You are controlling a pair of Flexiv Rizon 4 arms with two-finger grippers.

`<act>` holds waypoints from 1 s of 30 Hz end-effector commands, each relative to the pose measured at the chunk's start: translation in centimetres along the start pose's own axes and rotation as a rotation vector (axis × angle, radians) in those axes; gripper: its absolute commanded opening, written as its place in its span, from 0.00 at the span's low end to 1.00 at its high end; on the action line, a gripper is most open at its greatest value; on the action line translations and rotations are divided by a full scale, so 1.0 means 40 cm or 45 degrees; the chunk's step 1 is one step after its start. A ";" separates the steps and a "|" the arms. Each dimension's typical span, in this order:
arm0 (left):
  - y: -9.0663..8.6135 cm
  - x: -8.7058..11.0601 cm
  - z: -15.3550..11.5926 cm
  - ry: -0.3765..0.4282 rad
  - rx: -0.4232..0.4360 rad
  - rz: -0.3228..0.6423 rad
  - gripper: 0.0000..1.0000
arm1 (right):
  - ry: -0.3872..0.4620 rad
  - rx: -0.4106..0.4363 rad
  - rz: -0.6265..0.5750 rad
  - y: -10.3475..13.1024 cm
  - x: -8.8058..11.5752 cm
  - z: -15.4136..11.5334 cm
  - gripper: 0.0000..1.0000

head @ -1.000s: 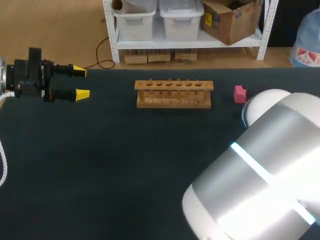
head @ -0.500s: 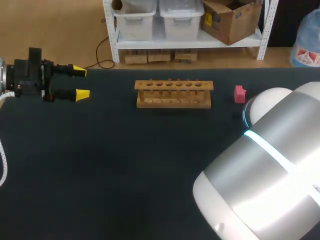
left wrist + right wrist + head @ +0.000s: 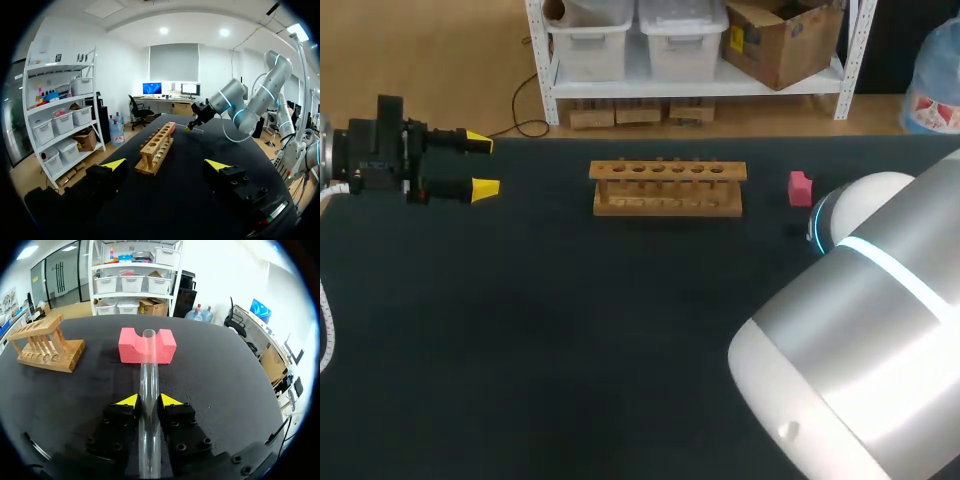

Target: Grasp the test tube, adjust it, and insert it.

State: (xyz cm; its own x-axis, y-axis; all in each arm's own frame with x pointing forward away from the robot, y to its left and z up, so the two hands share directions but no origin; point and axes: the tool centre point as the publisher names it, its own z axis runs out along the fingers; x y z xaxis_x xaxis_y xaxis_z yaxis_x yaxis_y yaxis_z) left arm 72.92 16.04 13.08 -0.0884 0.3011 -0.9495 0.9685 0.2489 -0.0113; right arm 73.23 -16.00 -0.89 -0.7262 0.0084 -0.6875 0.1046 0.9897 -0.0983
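Tube in the right claw, and it needs turning before it can go in

The right claw (image 3: 145, 401) grips the test tube (image 3: 148, 370) between both yellow tips. The tube lies along the fingers, its far end toward the notched pink block (image 3: 131, 347). Best, I judge, to hold firm and tilt it upright, then line it up over one hole of the wooden rack (image 3: 667, 187). The left claw (image 3: 482, 165) hangs open and empty at the counter's (image 3: 570, 330) left edge.

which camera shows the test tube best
Right wrist view: the test tube sits close up, gripped by the right tool. Left wrist view shows it tiny, far off; in the head view the right arm hides it.
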 end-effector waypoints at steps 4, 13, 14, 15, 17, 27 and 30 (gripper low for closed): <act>-0.001 0.003 -0.001 -0.006 -0.002 0.004 1.00 | -0.009 -0.049 0.003 -0.007 -0.024 -0.038 0.00; -0.001 0.003 -0.001 -0.006 -0.002 0.004 1.00 | -0.011 -0.175 0.019 -0.001 -0.058 -0.098 0.00; -0.001 0.003 -0.001 -0.006 -0.002 0.004 1.00 | -0.009 -0.190 0.013 0.002 -0.061 -0.105 0.00; -0.001 0.003 -0.001 -0.006 -0.002 0.004 1.00 | -0.009 -0.208 0.004 0.005 -0.064 -0.113 0.00; -0.001 0.003 -0.001 -0.006 -0.002 0.004 1.00 | -0.011 -0.240 -0.020 0.012 -0.067 -0.129 0.00; -0.001 0.003 -0.001 -0.006 -0.002 0.004 1.00 | -0.014 -0.323 -0.061 0.040 -0.063 -0.173 0.00; -0.001 0.003 -0.001 -0.006 -0.002 0.004 1.00 | -0.029 -0.259 -0.040 0.049 -0.066 -0.184 0.00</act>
State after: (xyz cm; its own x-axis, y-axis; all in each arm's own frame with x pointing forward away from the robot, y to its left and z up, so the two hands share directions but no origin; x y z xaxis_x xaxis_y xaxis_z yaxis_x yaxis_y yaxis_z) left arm 72.92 16.05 13.08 -0.0885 0.3010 -0.9495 0.9685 0.2489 -0.0114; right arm 70.75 -13.04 5.77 -0.7109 -0.0273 -0.7028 -0.0433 0.9990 0.0050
